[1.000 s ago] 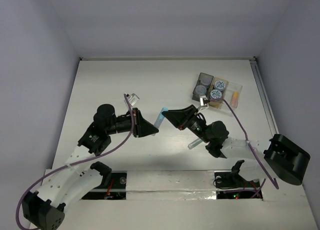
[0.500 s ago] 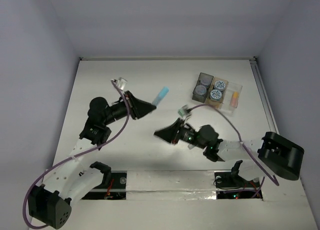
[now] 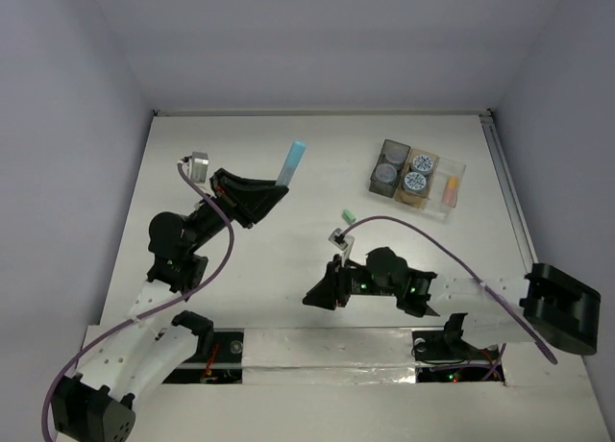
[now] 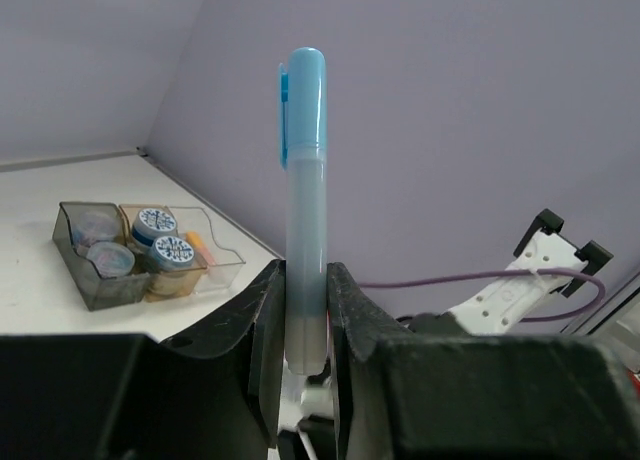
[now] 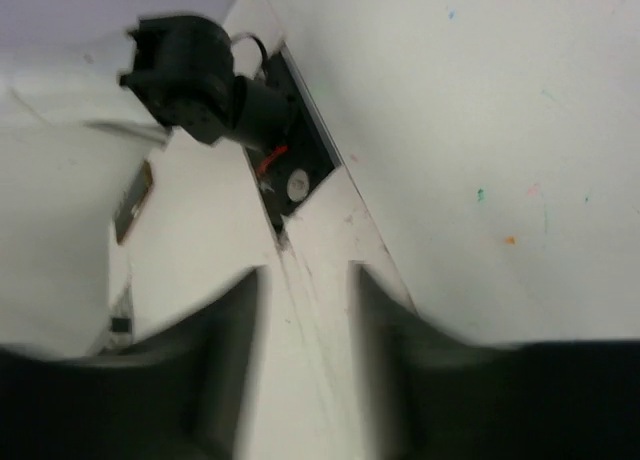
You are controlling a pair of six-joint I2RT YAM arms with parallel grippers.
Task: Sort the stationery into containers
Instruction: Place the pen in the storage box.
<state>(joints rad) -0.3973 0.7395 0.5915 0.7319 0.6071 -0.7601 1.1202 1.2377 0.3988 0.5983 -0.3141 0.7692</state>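
My left gripper [image 3: 276, 192] is shut on the lower end of a light blue stick [image 3: 291, 161], held off the table at the left centre. In the left wrist view the stick [image 4: 304, 180] stands upright between the pads, gripper [image 4: 305, 315] tight on it. The containers [image 3: 415, 176] sit at the back right: a dark grey tray [image 4: 95, 280], a tan tray [image 4: 160, 280] with round jars [image 3: 414, 182], and a clear tray [image 4: 225, 255] with an orange stick [image 3: 449, 189]. A small mint green stick [image 3: 349, 215] lies mid-table. My right gripper [image 3: 312, 298] is open and holds nothing, low near the front edge.
The right wrist view is blurred; its gripper [image 5: 305, 310] looks over the table's front strip and a dark arm mount [image 5: 195, 65]. Purple cables [image 3: 452, 233] trail from both wrists. Walls close the table at left, back and right.
My left gripper rose and swung back-left with the light blue stick. My right gripper pulled away from it toward the front edge and opened wider.
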